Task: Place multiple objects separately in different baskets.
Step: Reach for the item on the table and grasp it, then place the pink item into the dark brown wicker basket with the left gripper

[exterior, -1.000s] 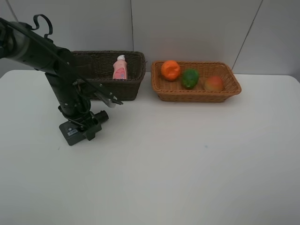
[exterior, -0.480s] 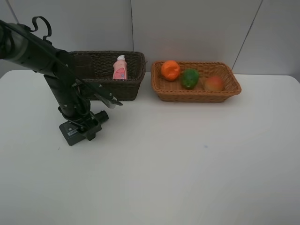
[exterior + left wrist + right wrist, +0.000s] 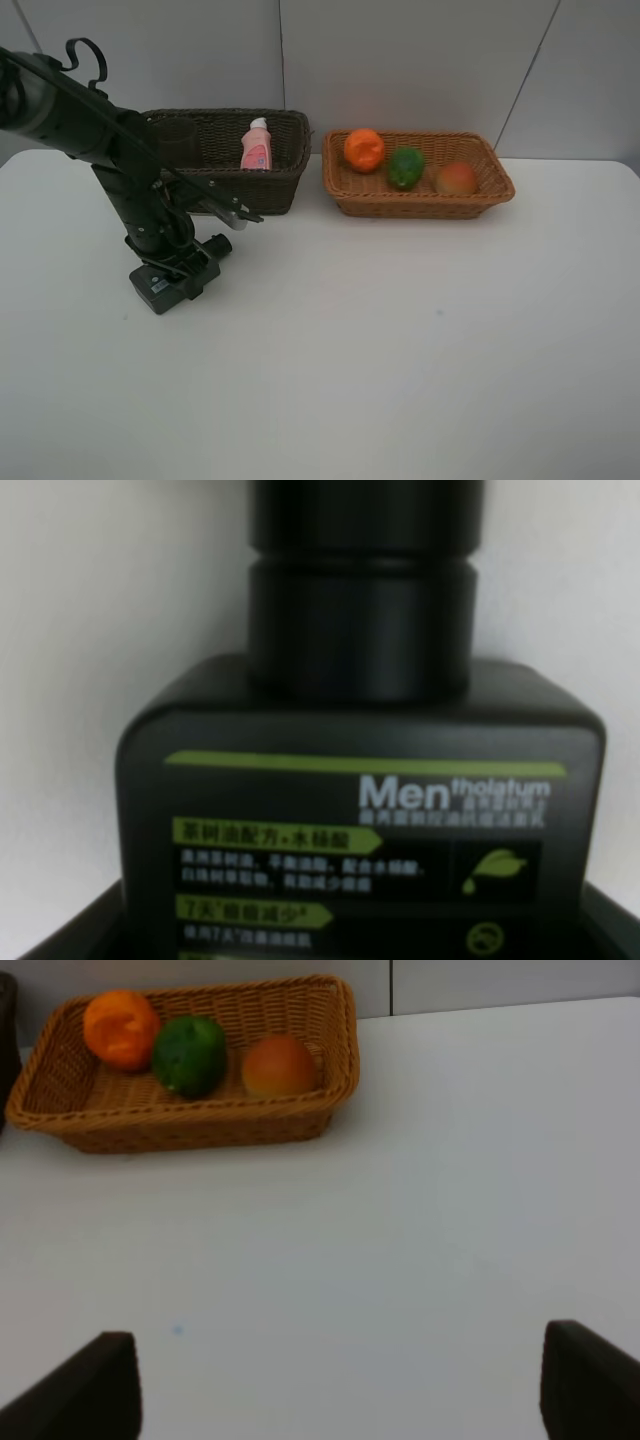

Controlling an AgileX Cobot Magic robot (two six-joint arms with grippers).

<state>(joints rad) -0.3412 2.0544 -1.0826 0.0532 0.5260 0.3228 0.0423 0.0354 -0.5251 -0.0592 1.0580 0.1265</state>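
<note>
2 baskets, 3 fruits upper right, 1 pink bottle (image 3: 256,146); "Men" bottle (image 3: 360,820) between left gripper's (image 3: 172,280) fingers, grip unclear; right gripper (image 3: 340,1380) spread, empty.

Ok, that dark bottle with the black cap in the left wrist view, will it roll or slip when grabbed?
The dark bottle looks like rigid plastic with square shoulders, so probably stiff. Its flat body seems unlikely to roll. The smooth glossy face could slip; the weight I cannot judge.
</note>
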